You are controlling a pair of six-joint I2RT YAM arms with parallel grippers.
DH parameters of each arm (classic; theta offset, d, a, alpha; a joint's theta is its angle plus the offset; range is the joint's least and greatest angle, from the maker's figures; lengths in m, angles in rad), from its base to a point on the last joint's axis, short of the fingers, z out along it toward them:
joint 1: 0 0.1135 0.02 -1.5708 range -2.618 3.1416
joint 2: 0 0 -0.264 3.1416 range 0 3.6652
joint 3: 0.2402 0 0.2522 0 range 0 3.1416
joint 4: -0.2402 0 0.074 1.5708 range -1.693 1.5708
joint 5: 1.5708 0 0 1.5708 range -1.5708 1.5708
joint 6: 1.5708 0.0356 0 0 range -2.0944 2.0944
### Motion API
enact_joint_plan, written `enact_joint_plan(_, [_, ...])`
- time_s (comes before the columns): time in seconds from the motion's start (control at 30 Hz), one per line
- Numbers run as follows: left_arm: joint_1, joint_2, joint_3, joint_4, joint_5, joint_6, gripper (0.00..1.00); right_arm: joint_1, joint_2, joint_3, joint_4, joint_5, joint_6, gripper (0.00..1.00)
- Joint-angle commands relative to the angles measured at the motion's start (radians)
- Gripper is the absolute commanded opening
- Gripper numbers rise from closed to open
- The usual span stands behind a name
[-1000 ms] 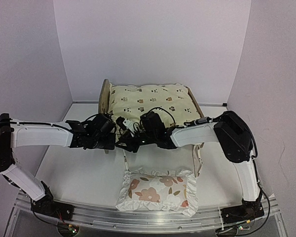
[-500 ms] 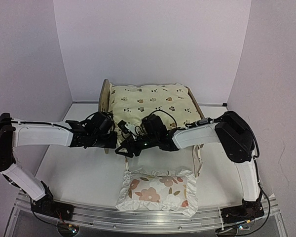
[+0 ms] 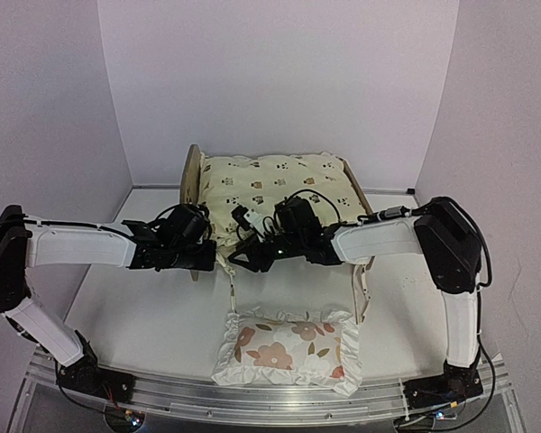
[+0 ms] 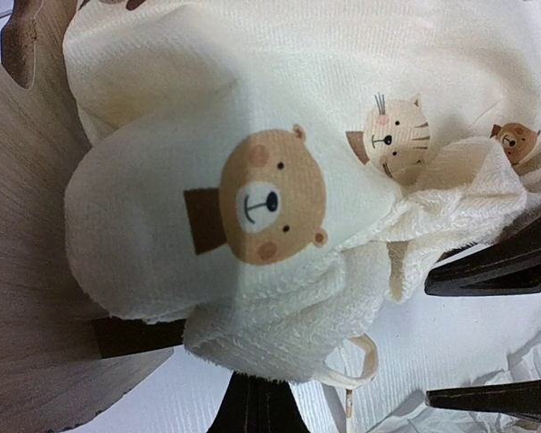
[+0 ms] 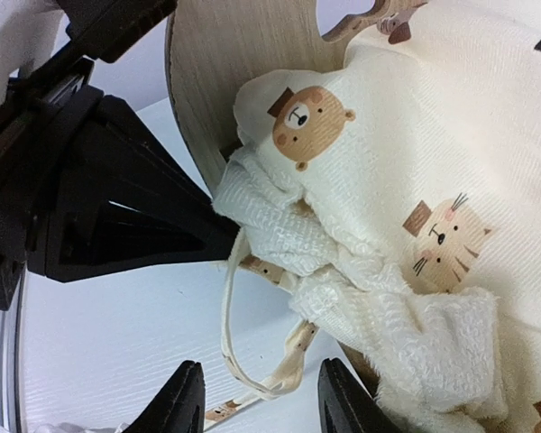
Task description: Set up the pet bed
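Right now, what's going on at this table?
Both arms are at the near-left corner of the cream cushion, which lies in the pet bed. The left gripper is shut on that corner's fabric. The right gripper is open beside it and holds nothing, with the dangling tie string just ahead of its jaws. The flowered pillow lies on the table in front of the bed, with no gripper on it.

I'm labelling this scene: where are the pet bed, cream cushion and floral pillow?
pet bed (image 3: pixel 192 176), top view, left wooden end board
cream cushion (image 3: pixel 279 185), top view, middle of printed fabric
floral pillow (image 3: pixel 287 347), top view, its middle
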Motion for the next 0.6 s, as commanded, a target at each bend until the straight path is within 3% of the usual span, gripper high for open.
enact_joint_plan(0.0, [0.012,0.014,0.022,0.017,0.015,0.010,0.00,0.003,-0.022,0.026,-0.009,0.045,-0.046,0.41])
enact_joint_plan(0.3, [0.012,0.015,0.021,0.019,0.022,0.014,0.00,0.003,0.066,0.122,-0.031,0.057,-0.065,0.31])
enact_joint_plan(0.57, [0.012,0.008,0.019,0.020,0.026,0.017,0.00,0.006,0.121,0.180,-0.033,0.051,-0.057,0.31])
